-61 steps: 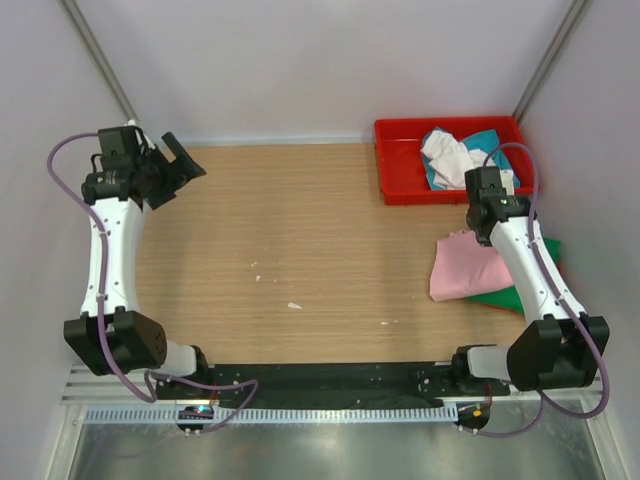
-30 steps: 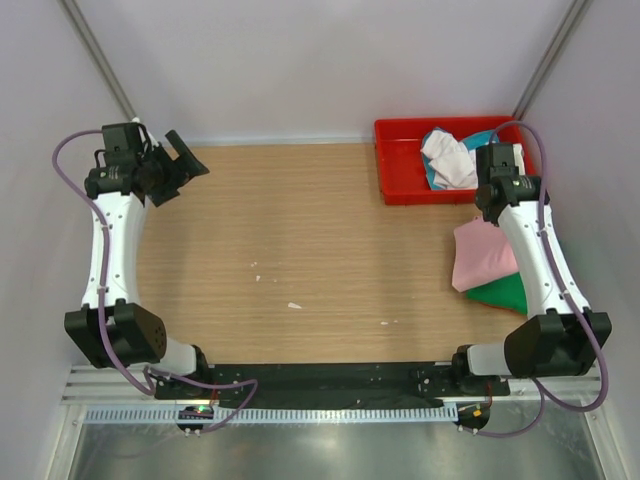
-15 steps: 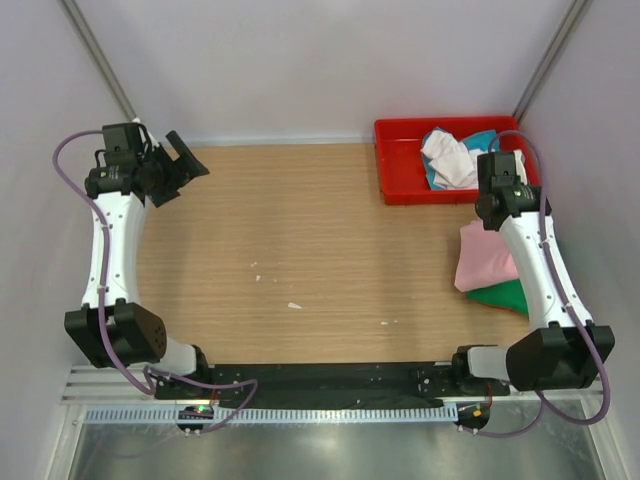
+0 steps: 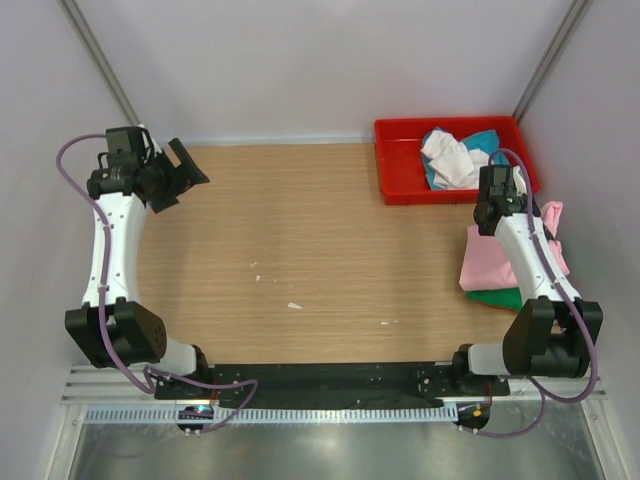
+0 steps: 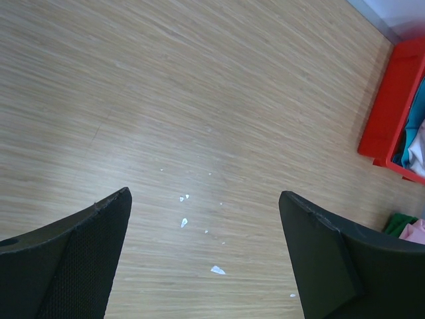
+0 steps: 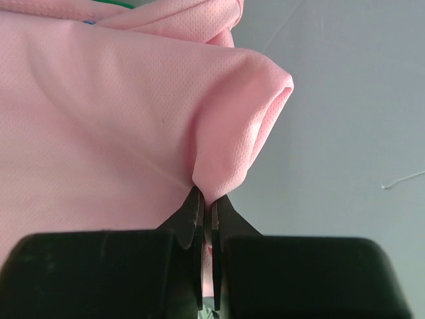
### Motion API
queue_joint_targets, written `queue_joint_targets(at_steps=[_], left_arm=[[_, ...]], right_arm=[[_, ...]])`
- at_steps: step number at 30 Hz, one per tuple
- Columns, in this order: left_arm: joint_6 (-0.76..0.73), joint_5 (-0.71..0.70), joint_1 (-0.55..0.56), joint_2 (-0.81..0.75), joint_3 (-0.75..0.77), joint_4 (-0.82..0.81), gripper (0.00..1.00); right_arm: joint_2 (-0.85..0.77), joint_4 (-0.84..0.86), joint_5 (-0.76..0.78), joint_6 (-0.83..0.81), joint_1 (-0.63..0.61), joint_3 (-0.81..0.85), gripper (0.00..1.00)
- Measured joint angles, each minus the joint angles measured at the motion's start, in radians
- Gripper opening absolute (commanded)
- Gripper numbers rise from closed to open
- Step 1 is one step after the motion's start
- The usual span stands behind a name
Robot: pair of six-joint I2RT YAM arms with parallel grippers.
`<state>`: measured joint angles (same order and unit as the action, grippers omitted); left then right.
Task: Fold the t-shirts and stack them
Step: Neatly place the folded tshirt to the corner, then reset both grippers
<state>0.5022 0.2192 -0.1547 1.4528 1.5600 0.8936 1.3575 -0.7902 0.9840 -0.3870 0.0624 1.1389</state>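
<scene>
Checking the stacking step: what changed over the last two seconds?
The right tool, shut on the pink shirt, dragged it to the right, so it now covers more of the green shirt. The left tool stayed open at the far left, and the red tray did not move.

The tabletop (image 4: pixel 300 220) is light wood grain with white flecks (image 4: pixel 293 305). At its right edge: pink shirt (image 4: pixel 488 262), finely meshed, and green shirt (image 4: pixel 497 297). The tray (image 4: pixel 398 172) is red, with a white shirt (image 4: pixel 447 158) and a teal shirt (image 4: pixel 488 138). The left pincer (image 5: pixel 204 196) and right pincer (image 6: pixel 206 201) are black.
</scene>
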Motion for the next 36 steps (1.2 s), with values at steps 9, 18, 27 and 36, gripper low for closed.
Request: queue_joint_targets(at_steps=[9,18,27,36], left_arm=[[-0.014,0.001,0.000,0.008,-0.015,0.002,0.93],[-0.014,0.002,0.000,0.018,-0.015,0.002,0.93],[-0.014,0.010,0.000,0.018,-0.015,0.001,0.93],[0.000,0.039,-0.011,-0.045,-0.012,-0.032,0.97]], right_arm=[[0.005,0.128,0.015,-0.105,0.048,-0.055,0.24],[0.022,0.038,-0.039,-0.035,0.058,0.049,1.00],[0.055,-0.074,-0.298,0.265,0.058,0.366,1.00],[0.019,-0.015,-0.703,0.508,0.058,0.239,1.00]])
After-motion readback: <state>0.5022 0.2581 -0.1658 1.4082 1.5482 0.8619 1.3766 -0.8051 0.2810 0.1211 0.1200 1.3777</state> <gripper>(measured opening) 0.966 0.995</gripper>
